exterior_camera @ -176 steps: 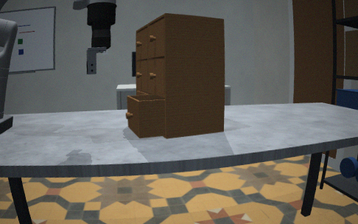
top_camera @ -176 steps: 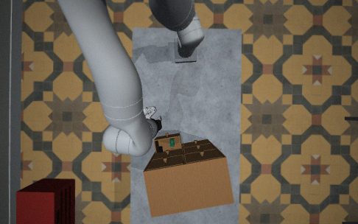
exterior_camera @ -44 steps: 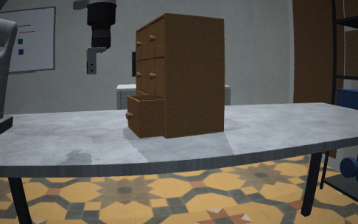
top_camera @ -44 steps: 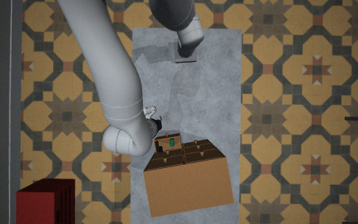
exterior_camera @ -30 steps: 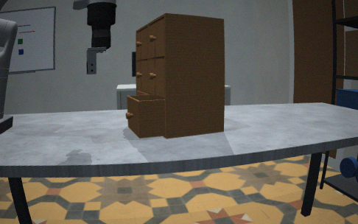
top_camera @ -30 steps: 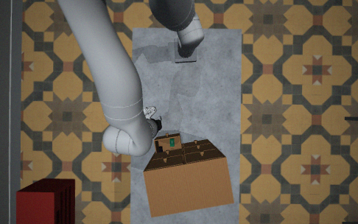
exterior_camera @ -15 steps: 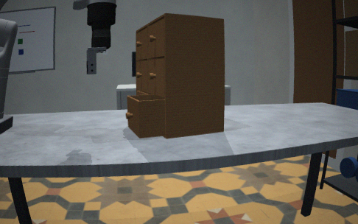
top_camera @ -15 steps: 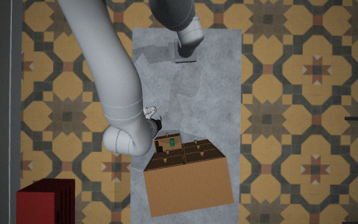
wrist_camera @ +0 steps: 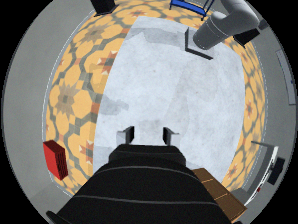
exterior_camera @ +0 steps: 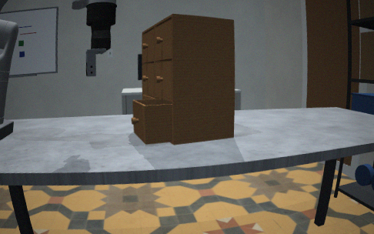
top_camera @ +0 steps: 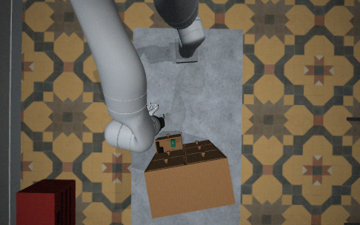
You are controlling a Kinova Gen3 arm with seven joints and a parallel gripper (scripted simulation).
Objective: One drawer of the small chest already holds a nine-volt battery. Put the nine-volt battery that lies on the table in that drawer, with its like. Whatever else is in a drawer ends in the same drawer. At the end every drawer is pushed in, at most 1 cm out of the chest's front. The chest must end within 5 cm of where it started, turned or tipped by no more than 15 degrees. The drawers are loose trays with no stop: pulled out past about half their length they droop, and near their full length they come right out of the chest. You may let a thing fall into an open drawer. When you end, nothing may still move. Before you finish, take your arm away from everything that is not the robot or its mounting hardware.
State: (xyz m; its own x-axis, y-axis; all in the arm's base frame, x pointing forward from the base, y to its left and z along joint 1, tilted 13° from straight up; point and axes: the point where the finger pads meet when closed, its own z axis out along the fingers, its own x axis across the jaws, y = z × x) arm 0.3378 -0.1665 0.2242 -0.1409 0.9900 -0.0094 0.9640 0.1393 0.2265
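nine-volt battery: likely the dark block in the open bottom drawer; can't tell whether both. pincer open, above. if both are in, push low, straight, gently.

Our arm has smooth, rounded pale-grey segments, ringed by thin seam lines. Beside its end shows a small white piece speckled with black. Our gripper has a black, stepped cylindrical body and grey, plate-like fingers bearing small dark holes.
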